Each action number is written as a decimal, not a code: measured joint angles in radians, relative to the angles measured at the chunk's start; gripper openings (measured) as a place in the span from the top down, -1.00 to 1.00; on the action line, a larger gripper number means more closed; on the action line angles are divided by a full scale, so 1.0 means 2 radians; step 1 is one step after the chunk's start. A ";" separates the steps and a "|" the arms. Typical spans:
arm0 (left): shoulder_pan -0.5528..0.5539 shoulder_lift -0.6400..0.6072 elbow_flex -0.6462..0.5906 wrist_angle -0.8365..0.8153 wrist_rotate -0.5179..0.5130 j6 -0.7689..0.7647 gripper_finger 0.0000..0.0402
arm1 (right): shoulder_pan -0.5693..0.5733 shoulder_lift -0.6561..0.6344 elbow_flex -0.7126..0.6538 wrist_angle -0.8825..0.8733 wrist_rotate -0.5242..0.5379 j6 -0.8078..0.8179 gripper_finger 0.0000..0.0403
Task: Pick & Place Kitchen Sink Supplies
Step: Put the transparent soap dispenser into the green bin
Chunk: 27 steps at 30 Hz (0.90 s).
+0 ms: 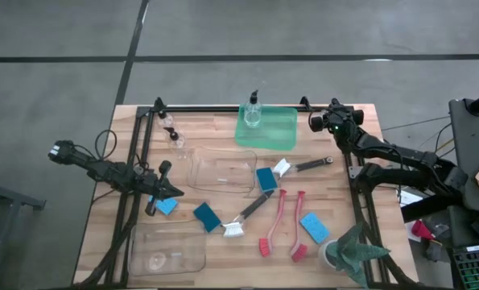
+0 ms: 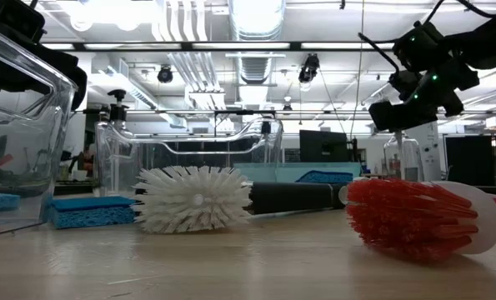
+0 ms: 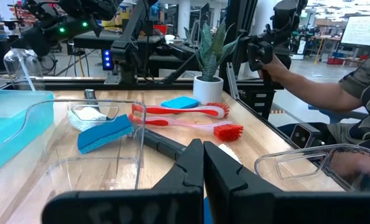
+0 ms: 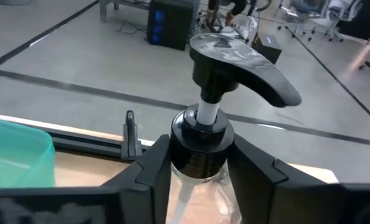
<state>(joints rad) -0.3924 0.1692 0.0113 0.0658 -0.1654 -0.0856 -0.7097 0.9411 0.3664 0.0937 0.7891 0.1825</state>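
Observation:
My right gripper [image 1: 318,122] is over the table's far right corner, shut on a clear pump bottle [image 4: 203,118] with a black top. My left gripper [image 1: 163,193] is shut and stands high at the table's left, clear of a blue sponge [image 1: 167,206]. Other blue sponges [image 1: 208,216] [image 1: 266,178] [image 1: 313,228], two black brushes with white bristles [image 1: 247,214] [image 1: 303,166] and two red brushes [image 1: 271,227] [image 1: 298,232] lie flat on the table. One pump bottle [image 1: 253,113] stands in the green tray [image 1: 281,133], two more [image 1: 173,133] at the far left. My right gripper pinches the pump bottle by its black collar [image 4: 200,134], just under the pump head, one finger [image 4: 150,168] on each side. The fingers come level at the neck and the bottle stays upright, its clear body [image 2: 402,158] hanging below them. Whether its base is off the table is hidden.
A clear bin [image 1: 219,171] lies mid-table and another [image 1: 167,251] at the near left corner. A potted plant [image 1: 352,254] stands at the near right corner. A black rail [image 1: 223,108] runs along the far edge. A person's arm [image 3: 321,81] shows beyond the table.

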 joint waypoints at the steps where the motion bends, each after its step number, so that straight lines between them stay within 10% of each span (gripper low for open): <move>1: 0.000 0.000 0.000 0.000 0.000 0.000 0.99 | 0.000 -0.002 0.000 0.000 -0.006 -0.003 0.40; 14: 0.000 0.000 0.000 0.000 0.000 0.000 0.99 | 0.006 -0.058 0.029 -0.005 -0.061 -0.024 0.34; 27: 0.000 0.000 0.000 0.000 0.000 0.000 0.99 | 0.047 -0.060 0.089 0.053 -0.247 -0.005 0.36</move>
<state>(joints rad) -0.3927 0.1688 0.0112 0.0658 -0.1654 -0.0860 -0.6161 0.8206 0.5452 0.1996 0.2948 0.1731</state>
